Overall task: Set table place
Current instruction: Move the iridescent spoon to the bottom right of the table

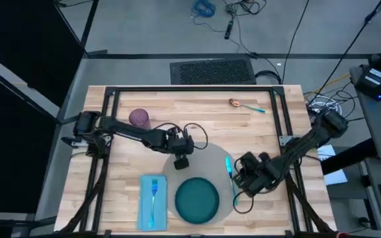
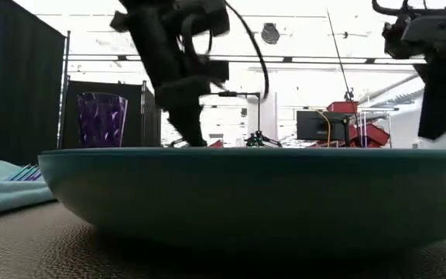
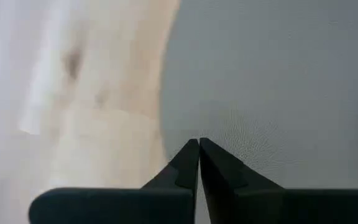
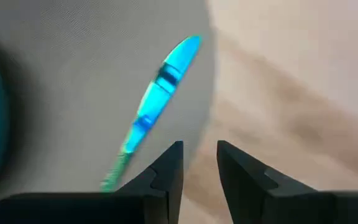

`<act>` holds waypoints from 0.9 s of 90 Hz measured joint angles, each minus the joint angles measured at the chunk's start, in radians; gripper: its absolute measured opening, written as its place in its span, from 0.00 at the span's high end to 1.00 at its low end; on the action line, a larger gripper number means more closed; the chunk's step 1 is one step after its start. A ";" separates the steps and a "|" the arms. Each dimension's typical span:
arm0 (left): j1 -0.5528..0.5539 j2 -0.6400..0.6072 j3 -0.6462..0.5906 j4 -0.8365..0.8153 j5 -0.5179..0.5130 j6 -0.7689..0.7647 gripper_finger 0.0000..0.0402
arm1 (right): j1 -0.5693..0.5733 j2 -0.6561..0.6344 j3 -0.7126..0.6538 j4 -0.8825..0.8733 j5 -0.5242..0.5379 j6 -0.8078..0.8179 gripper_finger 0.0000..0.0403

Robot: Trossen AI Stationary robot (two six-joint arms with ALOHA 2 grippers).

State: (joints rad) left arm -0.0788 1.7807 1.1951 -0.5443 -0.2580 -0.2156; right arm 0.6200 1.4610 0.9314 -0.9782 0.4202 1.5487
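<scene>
The grey round table place (image 1: pixel 207 155) lies on the table (image 1: pixel 197 109), with a dark teal plate (image 1: pixel 197 200) on its near part and a blue-handled knife (image 4: pixel 160 93) by its right edge. My left gripper (image 1: pixel 180 160) is shut, its tips (image 3: pixel 199 142) down at the mat's far-left edge (image 3: pixel 166 124). My right gripper (image 1: pixel 240 173) hovers open over the mat's right edge, beside the knife (image 1: pixel 229 165). In the low view my right fingertips show above the plate (image 2: pixel 254 194). My left gripper points down at the table place just inside its edge (image 3: pixel 185 134), fingers shut together. I cannot tell whether the tips touch the mat.
A light blue napkin (image 1: pixel 153 200) with a blue fork on it lies left of the plate. A purple cup (image 1: pixel 139 118) stands at the far left, behind my left arm. A spoon (image 1: pixel 243 104) lies at the far right. Bare wood lies between cup and spoon.
</scene>
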 joint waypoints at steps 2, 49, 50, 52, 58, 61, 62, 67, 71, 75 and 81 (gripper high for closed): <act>0.000 -0.013 0.003 -0.009 -0.005 0.006 1.00 | -0.011 -0.016 0.005 -0.026 0.000 -0.025 0.79; 0.001 -0.315 0.007 -0.377 -0.200 0.007 1.00 | -0.567 -0.410 0.027 -0.309 -0.137 -0.795 0.79; 0.000 -0.316 0.007 -0.383 -0.210 0.001 1.00 | -0.588 -0.412 0.027 -0.305 -0.137 -0.818 0.79; 0.000 -0.319 0.007 -0.389 -0.230 -0.009 1.00 | -0.629 -0.415 0.027 -0.297 -0.139 -0.865 0.79; 0.001 -0.331 0.007 -0.381 -0.290 -0.029 1.00 | -0.750 -0.416 0.027 -0.265 -0.139 -1.001 0.79; 0.001 -0.333 0.007 -0.374 -0.330 -0.038 1.00 | -0.809 -0.410 0.027 -0.242 -0.140 -1.067 0.79; 0.002 -0.334 0.007 -0.371 -0.342 -0.040 1.00 | -0.827 -0.408 0.027 -0.234 -0.141 -1.087 0.79; 0.001 -0.334 0.007 -0.342 -0.391 -0.043 1.00 | -0.924 -0.392 0.027 -0.192 -0.173 -1.194 0.79; 0.002 -0.333 0.006 -0.320 -0.422 -0.057 1.00 | -1.000 -0.375 0.027 -0.157 -0.212 -1.276 0.79; 0.002 -0.331 0.000 -0.276 -0.440 -0.065 1.00 | -1.068 -0.352 0.027 -0.122 -0.265 -1.347 0.79; 0.002 -0.330 -0.018 -0.200 -0.467 -0.058 1.00 | -1.163 -0.310 0.027 -0.085 -0.328 -1.453 0.79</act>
State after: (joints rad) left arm -0.0772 1.4511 1.1775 -0.7447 -0.7250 -0.2739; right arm -0.5431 1.1506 0.9585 -1.0632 0.0919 0.0957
